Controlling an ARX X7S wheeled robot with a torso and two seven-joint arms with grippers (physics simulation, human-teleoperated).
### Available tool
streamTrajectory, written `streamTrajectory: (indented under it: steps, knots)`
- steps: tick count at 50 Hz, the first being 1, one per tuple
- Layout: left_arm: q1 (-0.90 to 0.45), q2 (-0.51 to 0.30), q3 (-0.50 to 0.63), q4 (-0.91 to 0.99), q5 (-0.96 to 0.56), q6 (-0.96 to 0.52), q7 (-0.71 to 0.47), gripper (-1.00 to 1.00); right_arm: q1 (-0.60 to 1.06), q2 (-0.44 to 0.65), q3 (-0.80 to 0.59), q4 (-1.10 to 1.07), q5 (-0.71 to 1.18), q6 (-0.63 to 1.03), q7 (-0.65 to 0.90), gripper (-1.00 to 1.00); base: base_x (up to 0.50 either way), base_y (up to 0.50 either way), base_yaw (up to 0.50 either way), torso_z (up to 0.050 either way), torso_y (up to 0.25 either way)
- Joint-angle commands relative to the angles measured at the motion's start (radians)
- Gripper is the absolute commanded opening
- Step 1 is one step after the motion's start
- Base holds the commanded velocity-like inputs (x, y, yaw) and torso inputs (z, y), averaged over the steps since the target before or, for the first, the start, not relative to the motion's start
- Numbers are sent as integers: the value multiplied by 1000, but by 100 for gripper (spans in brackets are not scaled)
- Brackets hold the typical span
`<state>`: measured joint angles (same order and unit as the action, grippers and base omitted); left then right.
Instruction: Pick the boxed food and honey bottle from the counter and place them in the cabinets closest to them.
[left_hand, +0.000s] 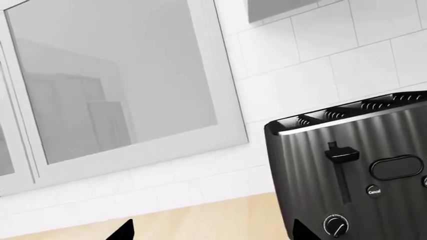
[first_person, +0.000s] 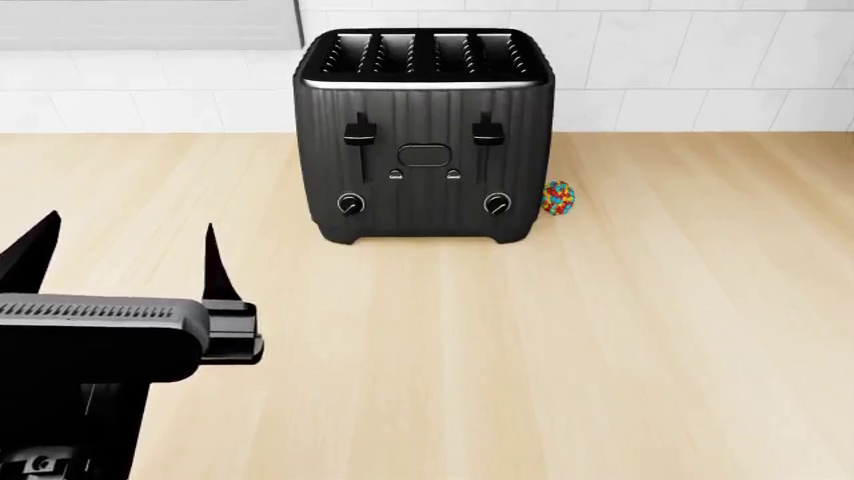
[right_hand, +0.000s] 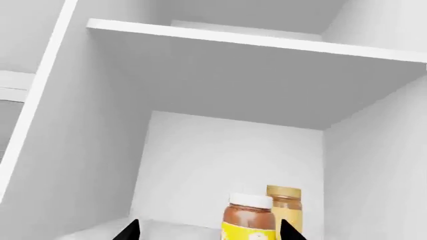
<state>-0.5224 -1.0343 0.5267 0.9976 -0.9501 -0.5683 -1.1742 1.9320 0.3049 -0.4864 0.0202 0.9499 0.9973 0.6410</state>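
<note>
The left gripper (first_person: 127, 250) hangs open-fingered over the surface (first_person: 601, 340), lower left of the toaster (first_person: 423, 135). The right fingers (right_hand: 133, 231), spread apart, face an open cabinet (right_hand: 233, 150); honey bottle inside, boxed food unseen.

The worktop (first_person: 641, 340) is showing a light beige wood-grain surface, running back to a white tiled wall (first_person: 694, 60). A black four-slot toaster (first_person: 424, 135) is standing upright on it near the wall, its levers and dials facing the head camera. A small multicoloured ball (first_person: 558, 198) is lying on the worktop just beside the toaster's lower corner, on the robot's right. In the left wrist view, a strip of the worktop (left_hand: 220, 220) is appearing below the tiles, with the toaster (left_hand: 353, 165) resting on it.
</note>
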Motion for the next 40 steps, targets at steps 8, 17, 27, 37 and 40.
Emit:
streamTrajectory:
  steps: [8,17,27,37,40]
  knots:
    - [-57,-3,11,24,-55,-44,-37,100,-386,113,238,-576,530,299,487,100,0,0,0,0,0]
    - [-54,-14,16,24,-54,-30,-39,100,-493,137,255,-628,584,276,543,100,0,0,0,0,0]
    - [-59,-17,22,16,-49,-19,-31,100,-642,175,283,-697,591,239,573,100,0,0,0,0,0]
    - [-67,-21,27,19,-57,-18,-36,100,-745,208,301,-734,567,215,569,100,0,0,0,0,0]
    - [-66,-23,28,19,-57,-14,-37,100,-777,216,306,-745,559,207,568,100,0,0,0,0,0]
